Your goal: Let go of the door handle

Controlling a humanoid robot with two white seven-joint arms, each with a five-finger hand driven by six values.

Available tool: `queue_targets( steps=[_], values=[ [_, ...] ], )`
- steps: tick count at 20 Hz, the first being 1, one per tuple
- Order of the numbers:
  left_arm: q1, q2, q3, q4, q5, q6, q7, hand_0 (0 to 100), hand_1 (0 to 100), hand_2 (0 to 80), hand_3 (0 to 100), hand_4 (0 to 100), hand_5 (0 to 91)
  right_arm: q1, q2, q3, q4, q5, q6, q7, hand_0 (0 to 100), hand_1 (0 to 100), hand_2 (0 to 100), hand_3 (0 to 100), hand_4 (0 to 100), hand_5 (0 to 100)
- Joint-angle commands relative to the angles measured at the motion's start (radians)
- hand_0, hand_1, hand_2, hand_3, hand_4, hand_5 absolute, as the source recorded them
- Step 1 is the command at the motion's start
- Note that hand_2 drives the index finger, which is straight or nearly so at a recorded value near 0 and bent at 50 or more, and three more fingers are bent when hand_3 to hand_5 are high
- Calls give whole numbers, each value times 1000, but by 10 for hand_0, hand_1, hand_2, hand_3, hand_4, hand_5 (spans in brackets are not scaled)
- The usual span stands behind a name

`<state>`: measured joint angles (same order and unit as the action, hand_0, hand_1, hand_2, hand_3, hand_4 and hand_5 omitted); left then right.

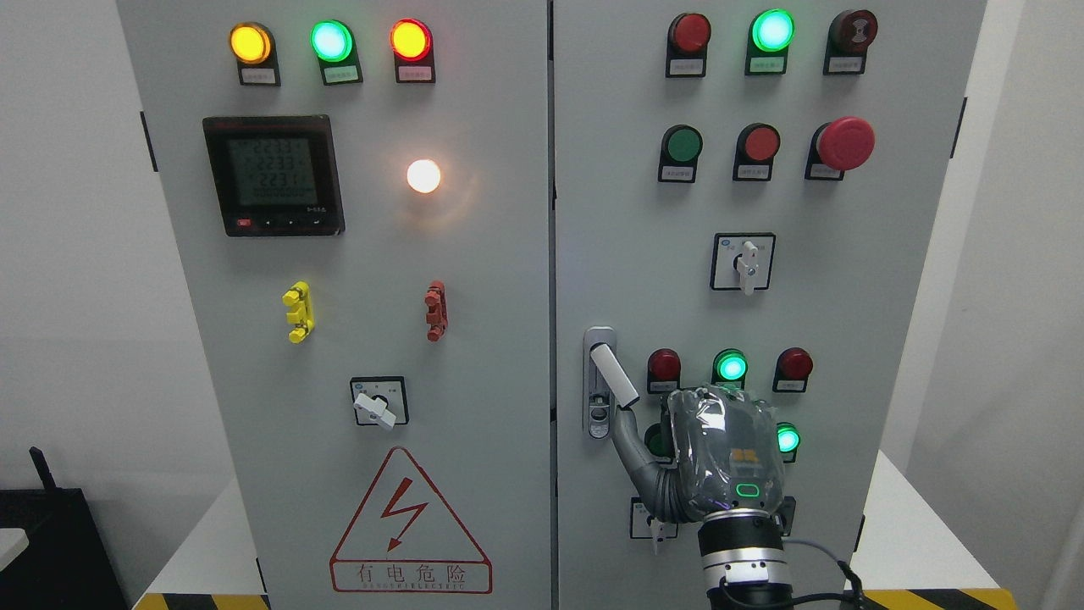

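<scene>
The door handle is a white lever on the right cabinet door. It is swung out of its silver recess and slants down to the right. My right hand comes up from the bottom edge with its back toward the camera, just right of the handle. Its grey thumb stretches up and left, and its tip meets the lever's lower end. The other fingers point toward the door and are hidden behind the palm; they do not wrap the lever. The left hand is out of view.
Lit indicator lamps, push buttons, a red mushroom stop button and a rotary switch cover the right door. The left door carries a meter, two small clips, a rotary switch and a warning triangle. A yellow-black stripe marks the floor edge.
</scene>
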<state>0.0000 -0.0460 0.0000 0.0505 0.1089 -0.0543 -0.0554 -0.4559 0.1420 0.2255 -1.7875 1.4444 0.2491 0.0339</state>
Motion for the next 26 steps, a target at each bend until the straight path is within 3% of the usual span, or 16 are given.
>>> queue_targets(
  steps=[1,26],
  values=[
    [-25,0,17,0,0,1,0,120,389,0,0,0,0,-6,-1,-12,0,-1,-1,1,534,129,975,1000,901,996],
    [-25,1,17,0,0,1,0,120,389,0,0,0,0,-30,-2,-37,-1,-5,-1,3,540,131,971,1000,901,1000]
  ],
)
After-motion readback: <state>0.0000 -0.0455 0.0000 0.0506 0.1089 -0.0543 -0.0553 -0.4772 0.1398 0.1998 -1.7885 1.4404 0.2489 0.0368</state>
